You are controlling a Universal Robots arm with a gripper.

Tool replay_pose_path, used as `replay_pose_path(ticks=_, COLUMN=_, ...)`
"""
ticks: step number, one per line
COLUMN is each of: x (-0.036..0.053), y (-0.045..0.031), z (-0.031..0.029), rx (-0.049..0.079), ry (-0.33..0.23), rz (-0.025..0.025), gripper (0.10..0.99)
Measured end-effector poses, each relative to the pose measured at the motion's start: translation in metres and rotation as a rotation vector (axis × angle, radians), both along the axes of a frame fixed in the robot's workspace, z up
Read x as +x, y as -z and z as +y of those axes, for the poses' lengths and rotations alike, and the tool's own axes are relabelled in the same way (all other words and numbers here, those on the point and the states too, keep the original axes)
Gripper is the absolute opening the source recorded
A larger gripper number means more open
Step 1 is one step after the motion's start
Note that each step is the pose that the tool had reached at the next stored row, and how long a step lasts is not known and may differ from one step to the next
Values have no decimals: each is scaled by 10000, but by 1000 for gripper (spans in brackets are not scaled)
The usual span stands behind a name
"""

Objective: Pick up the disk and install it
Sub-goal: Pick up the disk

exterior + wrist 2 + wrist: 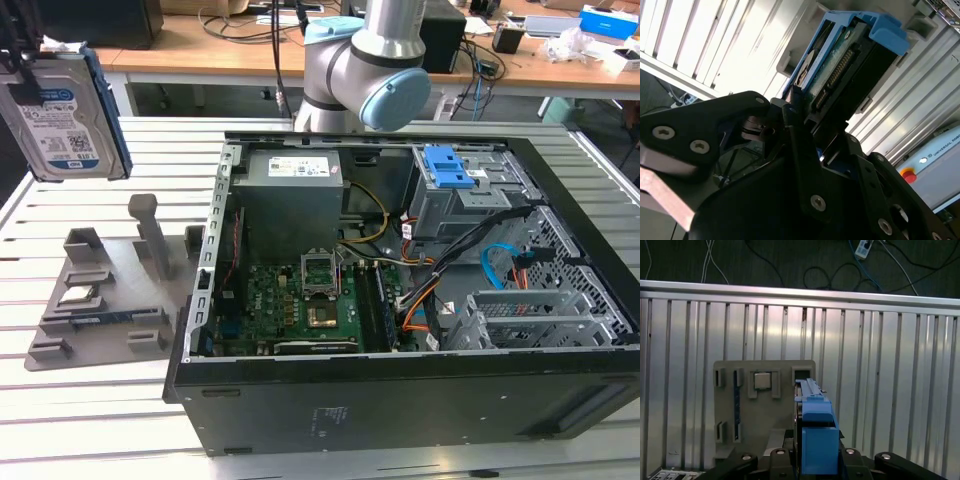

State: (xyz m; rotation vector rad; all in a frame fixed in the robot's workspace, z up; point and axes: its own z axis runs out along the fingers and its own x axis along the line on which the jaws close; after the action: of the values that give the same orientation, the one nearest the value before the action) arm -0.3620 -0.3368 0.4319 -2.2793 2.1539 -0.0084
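The disk (62, 112), a silver drive with a white-and-blue label in a blue bracket, hangs upright in the air at the exterior view's far left, above the slatted table. My gripper (22, 40) is shut on its upper end. In the first wrist view the disk (815, 425) is edge-on between the black fingers (777, 456), above the grey fixture (765, 405). In the second wrist view the disk (850, 65) sticks out from my gripper (812, 125), connector side facing the camera.
The open computer case (400, 400) lies to the exterior view's right, with a blue-latched drive cage (450, 170) at its back. The grey fixture (100, 340) below the disk holds a square processor chip (78, 295). The arm (365, 60) rises behind the case.
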Motion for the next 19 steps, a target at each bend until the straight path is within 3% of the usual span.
replay_pose_path(ticks=18, x=5, y=-308, z=0, rx=9, ry=0, rz=1, gripper=365)
replay_pose_path(ticks=19, x=7, y=-395, z=0, rx=14, ry=0, rz=1, gripper=365)
